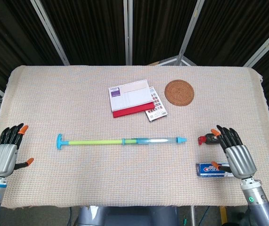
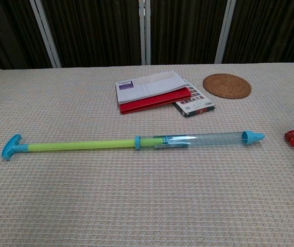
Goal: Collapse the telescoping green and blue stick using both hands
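Observation:
The telescoping stick (image 1: pixel 120 141) lies fully extended across the middle of the table, also seen in the chest view (image 2: pixel 131 142). Its blue T-handle (image 1: pixel 59 141) and green rod point left; the clear blue tube and cone tip (image 1: pixel 182 140) point right. My left hand (image 1: pixel 4 153) rests open near the table's left edge, well left of the handle. My right hand (image 1: pixel 235 155) is open at the right, a short way right of the tip. Neither hand touches the stick. The chest view shows neither hand.
A stack of red and white booklets (image 1: pixel 133 98) and a round woven coaster (image 1: pixel 179 92) sit behind the stick. A small red and black object (image 1: pixel 207 139) lies by my right hand's fingertips, and a blue packet (image 1: pixel 213 170) sits beside that hand.

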Available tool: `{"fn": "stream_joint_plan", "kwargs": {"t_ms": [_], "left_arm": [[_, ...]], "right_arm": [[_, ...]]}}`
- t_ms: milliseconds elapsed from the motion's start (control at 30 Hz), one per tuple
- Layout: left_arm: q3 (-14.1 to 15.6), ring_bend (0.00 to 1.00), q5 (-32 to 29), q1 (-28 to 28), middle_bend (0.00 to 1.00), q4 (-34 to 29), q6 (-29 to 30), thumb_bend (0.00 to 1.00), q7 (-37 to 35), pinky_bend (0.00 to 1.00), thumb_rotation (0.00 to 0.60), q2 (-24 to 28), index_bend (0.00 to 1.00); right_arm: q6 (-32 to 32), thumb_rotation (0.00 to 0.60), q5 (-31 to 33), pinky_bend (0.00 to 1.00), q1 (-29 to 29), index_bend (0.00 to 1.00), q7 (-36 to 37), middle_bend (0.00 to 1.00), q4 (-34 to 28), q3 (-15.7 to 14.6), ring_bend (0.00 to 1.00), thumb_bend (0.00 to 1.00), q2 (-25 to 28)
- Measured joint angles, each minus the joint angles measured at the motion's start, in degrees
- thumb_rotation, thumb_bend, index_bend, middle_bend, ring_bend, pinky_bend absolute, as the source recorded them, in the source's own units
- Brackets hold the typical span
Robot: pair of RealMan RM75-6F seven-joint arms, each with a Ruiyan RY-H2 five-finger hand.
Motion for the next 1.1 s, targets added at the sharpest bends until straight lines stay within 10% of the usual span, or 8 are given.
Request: {"fn": "stream_joint_plan", "kwargs": {"t_ms": [300,367,433,533,1100], "left_arm": [[-0.3,0.0,0.1,0.0,0.0,0.1,-1.0,0.0,-0.1,0.0,0.6,-0.2,0.0],[-0.6,0.0,0.1,-0.1,0.0,0.0,-1.2,0.0,-0.3,0.0,0.6,-0.1,0.0],[-0.8,0.0,0.0,-0.2,0.0,-0.1,-1.5,0.0,-0.4,0.0,0.6,0.0,0.0],[-1.0,0.0,0.0,-0.6,0.0,-0.1,-2.1,0.0,-0.2,0.0,0.6,0.0,0.0],[-2.8,0.0,-3.1,-2.5,0.0,1.5,-6.3,0.0,1.4,0.0,0.6,-0.9,0.0]], "right_arm": [[1.4,0.6,-0.4,0.01,-1.8,0.0,-2.8,0.13,1.3,2.0,0.1,0.0,-1.2],[0.8,0.6,-0.4,0.21,-1.6,0.0,-2.1,0.45,1.3,2.4,0.44,0.0,-1.4],[-0.4,0.6,-0.3,0.72,-0.9,0.0,-1.7,0.77,1.4,2.9,0.83,0.0,-1.8],[-3.7,0.6,-0.3,1.0,1.0,0.0,-1.8,0.94,1.5,3.6,0.98,0.0,-2.0],[-35.1,0.6,16.6,1.0,19.6,0.3,-12.4,1.0,1.7,12.2,1.0,0.08,-10.3]]}}
